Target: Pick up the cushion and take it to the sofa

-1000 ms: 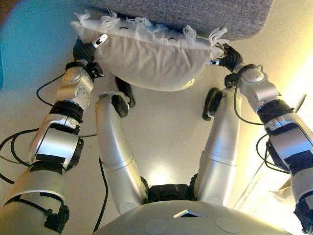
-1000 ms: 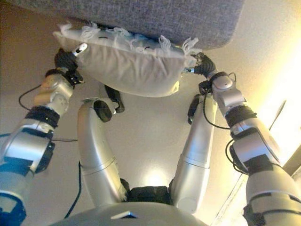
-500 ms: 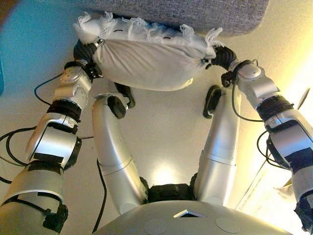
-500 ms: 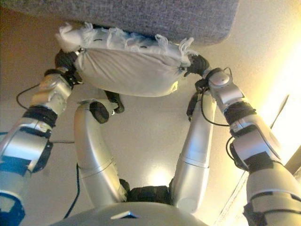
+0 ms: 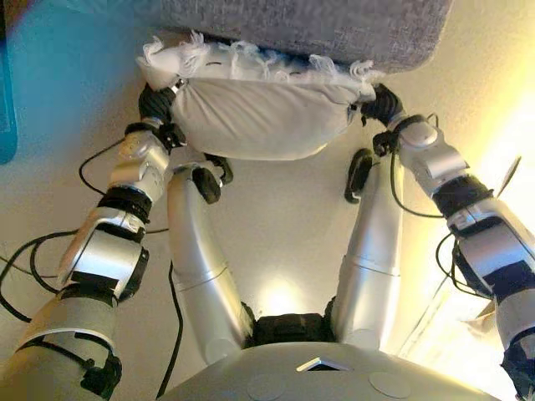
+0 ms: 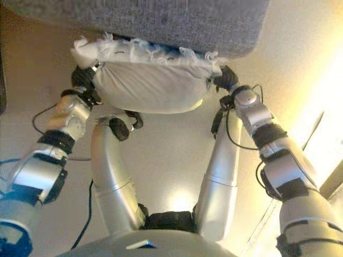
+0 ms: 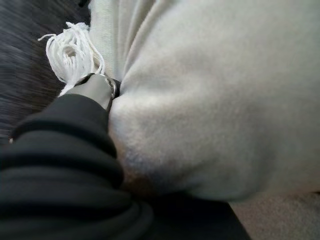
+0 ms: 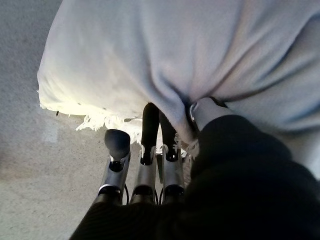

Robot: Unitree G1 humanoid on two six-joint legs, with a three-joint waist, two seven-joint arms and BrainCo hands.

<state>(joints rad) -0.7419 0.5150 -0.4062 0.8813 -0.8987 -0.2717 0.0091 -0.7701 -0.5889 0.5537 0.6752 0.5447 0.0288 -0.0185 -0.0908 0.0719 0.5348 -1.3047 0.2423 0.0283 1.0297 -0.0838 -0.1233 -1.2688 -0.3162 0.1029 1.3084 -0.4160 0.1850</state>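
A cream cushion (image 5: pixel 259 117) with white fringe along its edge hangs between my two hands, above the floor. Its fringed upper edge lies against the front edge of the grey sofa (image 5: pixel 318 25). My left hand (image 5: pixel 157 104) grips the cushion's left end; in the left wrist view its thumb (image 7: pixel 95 90) presses into the cloth (image 7: pixel 215 100), and its fingers are hidden behind the cushion. My right hand (image 5: pixel 380 104) grips the right end; in the right wrist view its fingers (image 8: pixel 145 175) reach under the cushion (image 8: pixel 175 50) and the thumb digs into the cloth.
The sofa spans the top of both eye views. Beige floor (image 5: pixel 284 225) lies below the cushion. A teal object (image 5: pixel 7 109) shows at the far left edge.
Both hands have closed on the cushion. Its fringed edge still lies against the sofa's front edge, and the thumbs sit deeper in the cloth.
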